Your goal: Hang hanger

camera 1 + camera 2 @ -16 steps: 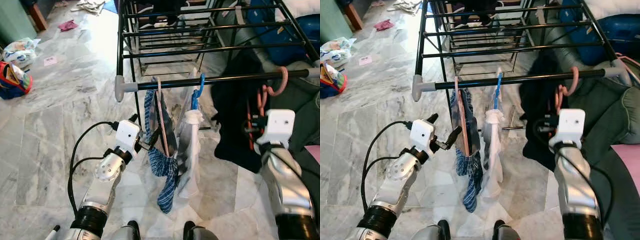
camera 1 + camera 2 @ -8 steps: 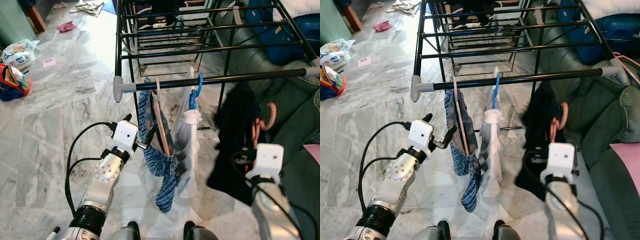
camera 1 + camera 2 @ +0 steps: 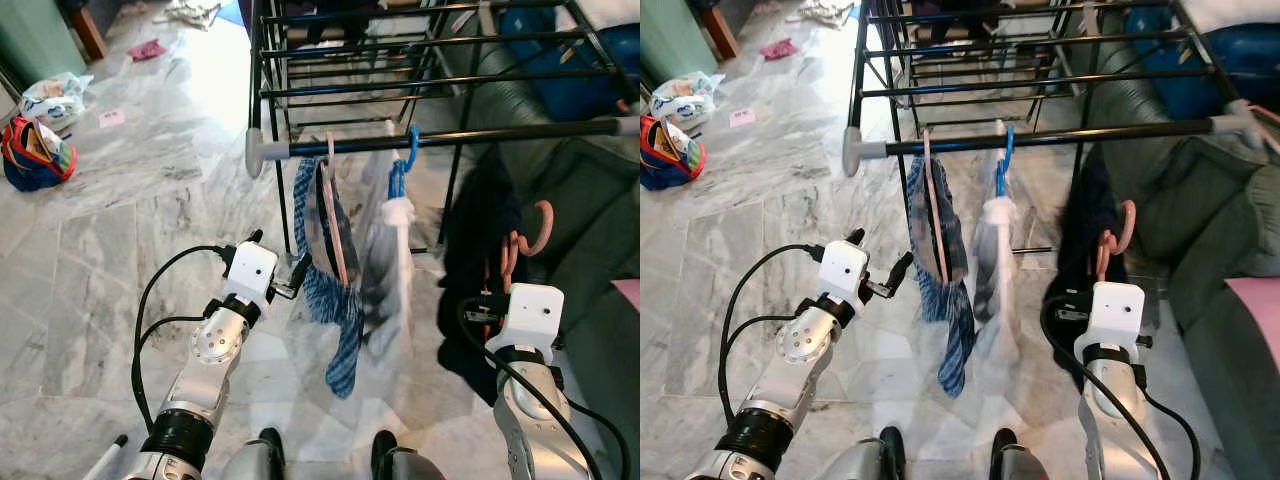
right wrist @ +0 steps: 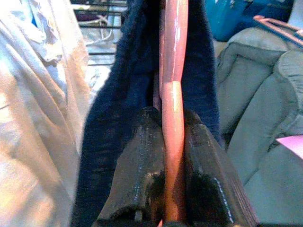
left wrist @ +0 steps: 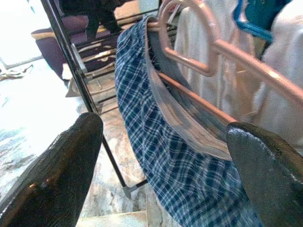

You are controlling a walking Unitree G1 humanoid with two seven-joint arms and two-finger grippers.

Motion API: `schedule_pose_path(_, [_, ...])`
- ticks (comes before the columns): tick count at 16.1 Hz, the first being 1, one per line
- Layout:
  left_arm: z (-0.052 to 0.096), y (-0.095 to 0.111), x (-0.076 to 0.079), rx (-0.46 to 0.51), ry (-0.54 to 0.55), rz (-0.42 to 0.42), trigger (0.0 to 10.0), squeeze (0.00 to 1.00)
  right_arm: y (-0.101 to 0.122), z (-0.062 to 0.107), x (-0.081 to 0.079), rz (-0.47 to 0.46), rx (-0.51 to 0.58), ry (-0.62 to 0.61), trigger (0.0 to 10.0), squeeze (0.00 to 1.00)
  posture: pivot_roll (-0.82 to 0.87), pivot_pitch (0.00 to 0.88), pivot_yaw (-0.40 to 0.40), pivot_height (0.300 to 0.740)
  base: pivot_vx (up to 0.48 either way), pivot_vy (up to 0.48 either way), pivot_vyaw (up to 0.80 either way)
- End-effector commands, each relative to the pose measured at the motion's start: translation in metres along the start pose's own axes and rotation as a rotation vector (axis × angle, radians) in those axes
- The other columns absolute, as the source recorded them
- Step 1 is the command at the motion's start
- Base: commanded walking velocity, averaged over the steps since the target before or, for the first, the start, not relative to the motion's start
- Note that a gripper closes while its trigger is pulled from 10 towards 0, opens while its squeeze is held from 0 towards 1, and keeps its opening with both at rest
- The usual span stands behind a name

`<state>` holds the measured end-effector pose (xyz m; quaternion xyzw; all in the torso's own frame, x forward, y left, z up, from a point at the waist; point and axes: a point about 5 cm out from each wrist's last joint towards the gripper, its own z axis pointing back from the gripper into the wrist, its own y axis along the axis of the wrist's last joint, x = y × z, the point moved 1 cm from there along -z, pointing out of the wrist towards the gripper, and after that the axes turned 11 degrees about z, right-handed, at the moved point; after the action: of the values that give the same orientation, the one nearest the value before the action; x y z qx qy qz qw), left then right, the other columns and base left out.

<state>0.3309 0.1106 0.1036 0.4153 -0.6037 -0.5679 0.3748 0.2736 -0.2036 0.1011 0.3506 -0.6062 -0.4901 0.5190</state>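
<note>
A pink hanger (image 3: 536,226) carrying a dark navy garment (image 3: 478,240) is clamped between the fingers of my right gripper (image 4: 173,118), its hook off the black front bar (image 3: 510,132) of the drying rack, on the near side of it. On that bar hang blue plaid shorts (image 3: 322,245) on another pink hanger (image 3: 331,195), and a white garment (image 3: 395,265) on a blue hanger (image 3: 406,160). My left gripper (image 3: 278,258) is open just left of the plaid shorts, holding nothing.
A grey-green sofa (image 3: 590,190) stands to the right behind the rack, with a blue bag (image 3: 575,85) on it. On the marble floor at far left lie a red and blue bag (image 3: 35,152), a plastic bag (image 3: 55,95) and loose clothes (image 3: 150,48).
My right gripper has moved back toward me with the pink hanger; its hook was up at the rack's front bar one second ago and now is off it, on the near side. The camera has shifted slightly.
</note>
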Motion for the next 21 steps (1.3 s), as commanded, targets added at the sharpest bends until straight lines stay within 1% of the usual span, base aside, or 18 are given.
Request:
schedule_pose_path(1, [0.001, -0.005, 0.002, -0.021, 0.001, -0.003, 10.0, 0.0, 0.011, -0.001, 0.0, -0.01, 0.048, -0.003, 10.0, 0.0, -0.08, 0.17, 0.053, 0.74, -0.3, 0.0, 0.0])
schedule_pose_path(4, [0.001, -0.006, 0.003, -0.022, 0.0, -0.002, 10.0, 0.0, 0.012, -0.002, -0.001, -0.005, 0.049, -0.001, 10.0, 0.0, -0.08, 0.169, 0.051, 0.74, -0.301, 0.0, 0.0])
schedule_pose_path(6, [0.0, -0.006, 0.004, -0.024, -0.003, 0.0, 10.0, 0.0, 0.011, -0.002, -0.001, -0.023, 0.04, -0.008, 10.0, 0.0, -0.08, 0.17, 0.049, 0.74, -0.304, 0.0, 0.0])
schedule_pose_path(10, [-0.001, -0.007, 0.005, -0.028, -0.005, -0.001, 10.0, 0.0, 0.013, -0.003, 0.001, -0.021, 0.046, -0.026, 10.0, 0.0, -0.09, 0.17, 0.048, 0.74, -0.304, 0.0, 0.0])
schedule_pose_path(13, [-0.001, -0.009, 0.006, -0.031, -0.005, -0.003, 10.0, 0.0, 0.014, -0.003, -0.001, -0.02, 0.046, -0.023, 10.0, 0.0, -0.08, 0.169, 0.047, 0.74, -0.304, 0.0, 0.0])
schedule_pose_path(14, [-0.001, -0.009, 0.006, -0.024, -0.009, -0.004, 10.0, 0.0, 0.014, -0.004, -0.003, -0.022, 0.047, -0.017, 10.0, 0.0, -0.08, 0.167, 0.048, 0.74, 0.0, 0.0, 0.0])
schedule_pose_path(17, [0.0, -0.01, 0.004, -0.028, -0.013, 0.029, 10.0, 0.0, 0.015, -0.004, -0.008, -0.01, 0.055, 0.006, 10.0, 0.0, -0.08, 0.16, 0.045, 0.74, 0.0, 0.0, 0.0])
schedule_pose_path(21, [-0.002, -0.01, 0.002, -0.032, -0.02, 0.033, 10.0, 0.0, 0.017, -0.005, -0.012, -0.009, 0.065, 0.029, 10.0, 0.0, -0.07, 0.147, 0.044, 0.74, 0.0, 0.0, 0.0])
